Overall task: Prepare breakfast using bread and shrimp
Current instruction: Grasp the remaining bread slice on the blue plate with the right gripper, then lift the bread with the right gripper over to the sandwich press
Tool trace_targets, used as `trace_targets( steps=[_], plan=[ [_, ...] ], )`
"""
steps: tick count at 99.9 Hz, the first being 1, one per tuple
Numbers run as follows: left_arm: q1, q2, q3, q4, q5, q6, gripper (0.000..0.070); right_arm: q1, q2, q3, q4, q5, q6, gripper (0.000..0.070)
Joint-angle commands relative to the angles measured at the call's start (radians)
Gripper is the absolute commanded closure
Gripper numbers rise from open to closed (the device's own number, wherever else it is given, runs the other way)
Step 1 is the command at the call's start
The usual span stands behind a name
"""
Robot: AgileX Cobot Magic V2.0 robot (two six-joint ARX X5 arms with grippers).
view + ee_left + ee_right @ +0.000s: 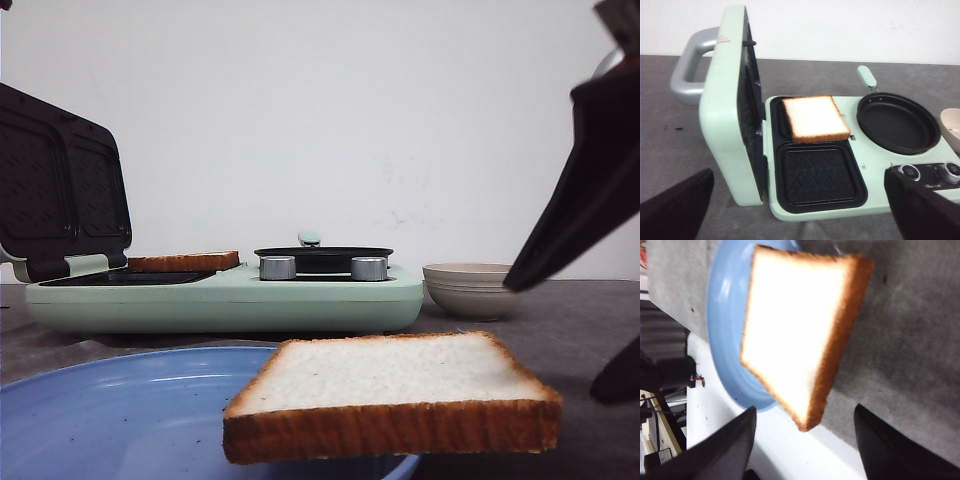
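One bread slice [390, 385] lies on the right rim of the blue plate [120, 410] and overhangs it; it also shows in the right wrist view [795, 325]. My right gripper [556, 338] is open, its jaws on either side of the slice's near corner [805, 409], not touching it. A second bread slice [815, 118] lies in the far compartment of the green sandwich maker [735, 125]; its edge shows in the front view [183, 262]. My left gripper [799, 174] is open and empty above the bare near compartment [817, 175]. I cannot make out the shrimp.
The sandwich maker's lid [60, 190] stands open at the left. A black pan [895, 122] and two knobs [277, 267] sit on its right half. A beige ribbed bowl [470, 288] stands to its right on the grey table [580, 320].
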Motion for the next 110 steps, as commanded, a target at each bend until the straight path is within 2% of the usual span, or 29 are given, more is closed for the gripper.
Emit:
trace_targets(
  steps=[1,44,49,59,63,86,110],
  plan=[
    [-0.005,0.004,0.008,0.014,0.0,-0.006,0.0,0.016,0.034,0.002,0.027,0.003,0.014,0.0318],
    [-0.019,0.004,0.008,0.011,0.0,-0.006,0.0,0.097,0.2,0.002,0.226,-0.007,0.079,0.033],
    [-0.021,0.004,0.008,0.011,0.0,-0.006,0.0,0.103,0.206,0.002,0.23,-0.005,0.079,0.0394],
    [-0.024,0.004,0.008,0.011,0.0,-0.006,0.0,0.113,0.211,0.002,0.233,-0.003,0.078,0.0641],
    [-0.026,0.004,0.008,0.011,0.0,-0.006,0.0,0.116,0.21,0.002,0.234,-0.003,0.078,0.07],
    [-0.034,0.004,0.008,0.011,0.0,-0.006,0.0,0.117,0.208,0.002,0.259,-0.001,0.078,0.07],
    [-0.039,0.003,0.008,0.011,-0.001,-0.006,0.0,0.117,0.172,0.004,0.409,-0.007,0.136,0.07]
  ],
)
